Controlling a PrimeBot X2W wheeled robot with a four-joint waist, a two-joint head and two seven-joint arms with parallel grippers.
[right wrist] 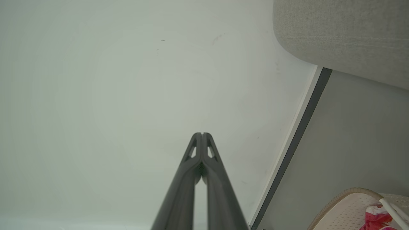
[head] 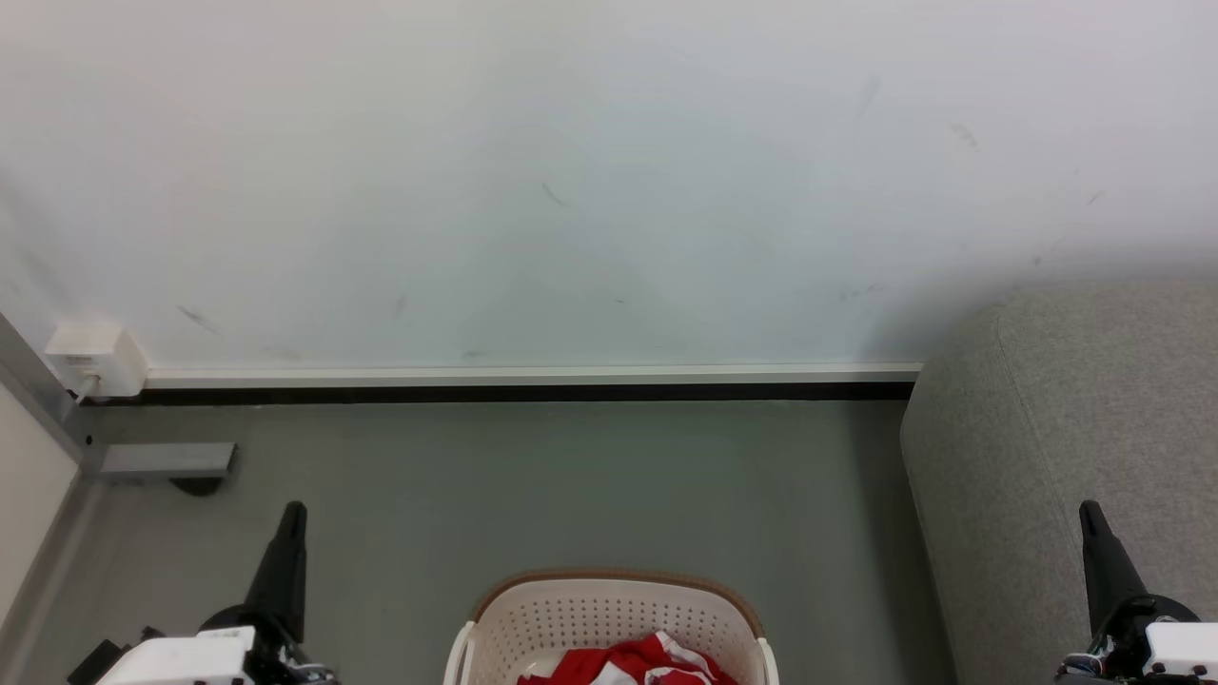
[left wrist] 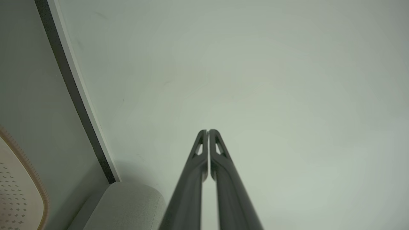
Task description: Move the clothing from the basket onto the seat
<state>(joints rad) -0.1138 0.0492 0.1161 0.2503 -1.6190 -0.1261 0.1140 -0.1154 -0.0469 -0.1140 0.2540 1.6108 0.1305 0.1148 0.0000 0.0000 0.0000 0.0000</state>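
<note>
- Clothing (head: 633, 663) — red and white — lies bunched inside the laundry basket (head: 609, 599) on the floor (head: 571, 476).
- Sofa seat (head: 1066, 428) stands to its right, apart.
- Left gripper (head: 293, 514) and right gripper (head: 1088, 512): jaws pressed together, empty.

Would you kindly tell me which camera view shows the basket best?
The head view: the basket sits centred at the bottom, far rim and perforated wall plain, clothing inside. The left wrist view catches an edge slice of the basket at lower left; the right wrist view, a corner at lower right.

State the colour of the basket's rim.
The basket has a brown, woven-looking rim; clearest in the head view.
</note>
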